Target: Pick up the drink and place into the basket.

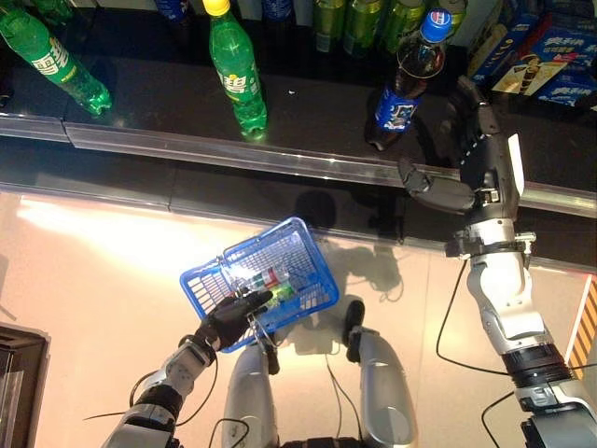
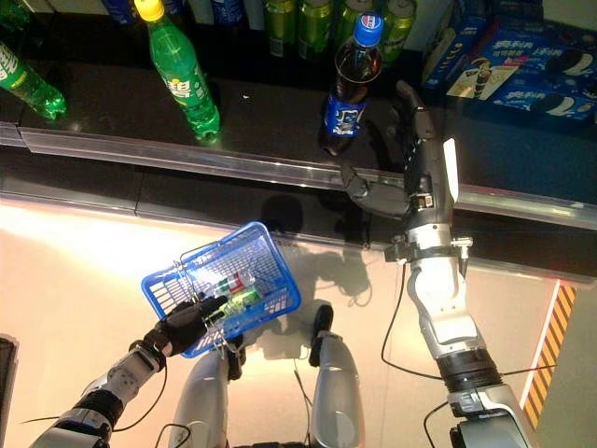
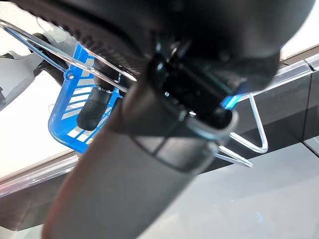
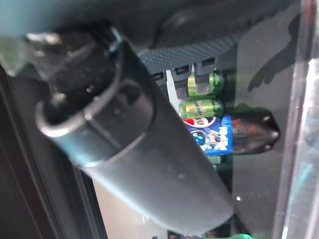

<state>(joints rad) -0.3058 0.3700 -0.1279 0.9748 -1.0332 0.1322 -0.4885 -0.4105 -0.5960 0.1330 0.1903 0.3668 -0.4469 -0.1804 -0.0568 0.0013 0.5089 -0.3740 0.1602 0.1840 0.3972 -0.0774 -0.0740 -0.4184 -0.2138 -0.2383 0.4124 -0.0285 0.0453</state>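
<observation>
Robot hand (image 1: 471, 154) spread, glossy cola bottle (image 1: 403, 84)

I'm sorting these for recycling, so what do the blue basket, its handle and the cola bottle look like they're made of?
Blue basket: likely moulded plastic, matte, slotted walls. Handle: thin bent wire, shiny, probably steel. Cola bottle: clear glossy plastic by its look, dark drink visible through it, blue cap and label.

Left hand (image 1: 229, 320) curled low; right hand (image 1: 471, 159) spread, raised.

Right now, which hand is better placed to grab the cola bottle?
Right. The right hand is open beside the cola bottle on the shelf, while the left hand is curled on the blue basket's handle.
</observation>
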